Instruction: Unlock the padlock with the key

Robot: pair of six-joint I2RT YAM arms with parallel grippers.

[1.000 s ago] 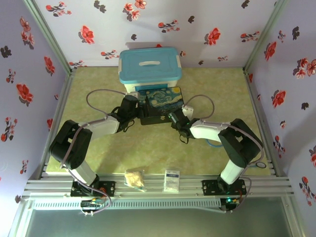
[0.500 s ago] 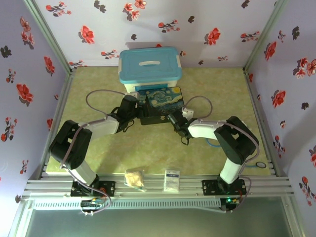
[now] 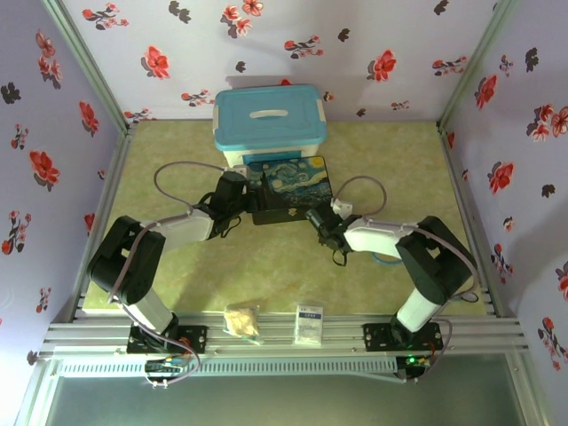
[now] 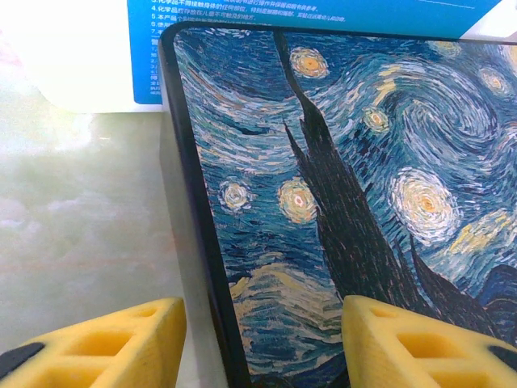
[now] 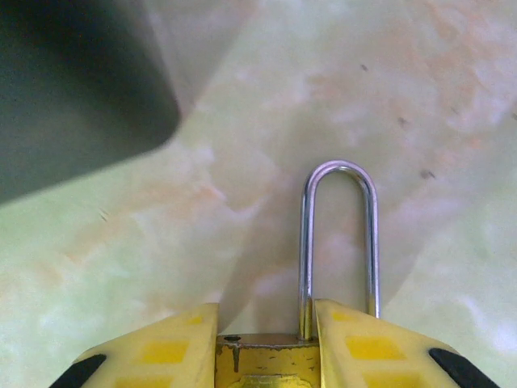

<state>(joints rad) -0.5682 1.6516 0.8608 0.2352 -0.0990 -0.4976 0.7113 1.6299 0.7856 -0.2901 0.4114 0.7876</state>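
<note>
In the right wrist view the brass padlock [image 5: 266,360] sits between my yellow fingers [image 5: 170,347], and the right gripper [image 5: 265,327] is shut on its body. Its silver shackle [image 5: 339,171] points away over the green table. One shackle leg enters the body, and an empty hole shows at the body's top left. From above, the right gripper [image 3: 313,216] is at the front right corner of the Starry-Night tin [image 3: 288,180]. My left gripper [image 4: 262,323] is open astride the tin's left edge [image 4: 198,242], also at the tin's left side [image 3: 245,195] from above. The key is hidden.
A white box with a blue lid [image 3: 269,120] stands right behind the tin. Two small packets [image 3: 241,319] [image 3: 309,325] lie on the front rail. A blue cable loop [image 3: 387,259] lies under the right arm. Flowered walls close in three sides.
The right jaws have narrowed onto the padlock and the right arm has shifted slightly. The left arm and the tin have not moved.
</note>
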